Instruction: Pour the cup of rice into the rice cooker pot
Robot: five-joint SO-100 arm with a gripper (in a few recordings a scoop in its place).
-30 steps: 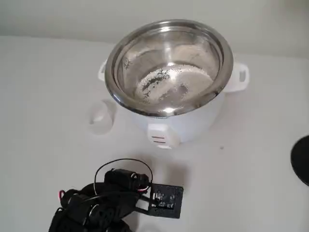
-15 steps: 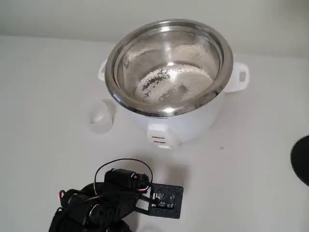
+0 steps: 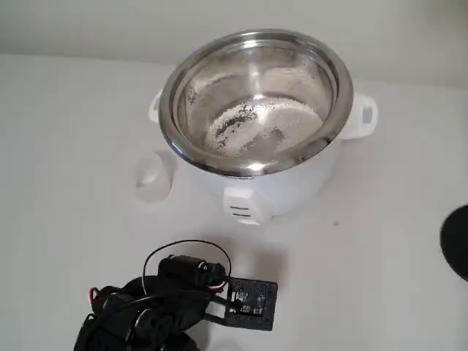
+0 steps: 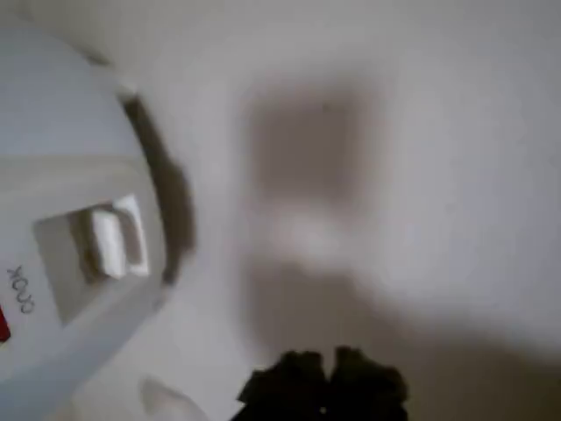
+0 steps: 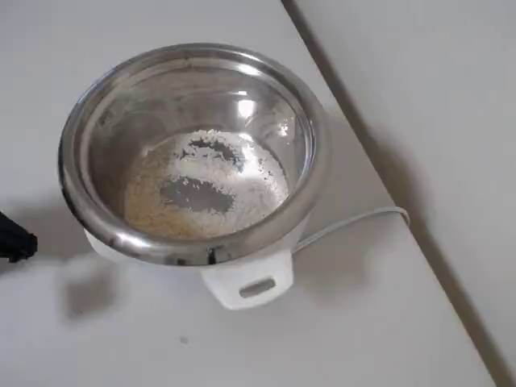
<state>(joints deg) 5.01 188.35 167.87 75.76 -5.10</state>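
Resting spot of rice (image 5: 205,189): thin patchy layer across the pot (image 3: 256,44) floor.
Cup (image 3: 153,175): upright on the surface (image 3: 66,146), just left of the cooker in the fixed view.
Hand (image 4: 324,386): dark blur at the wrist view's bottom edge; spread can't be told.

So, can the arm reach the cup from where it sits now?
Probably yes: in the fixed view the cup stands upright left of the rice cooker pot, with bare table between it and the arm.
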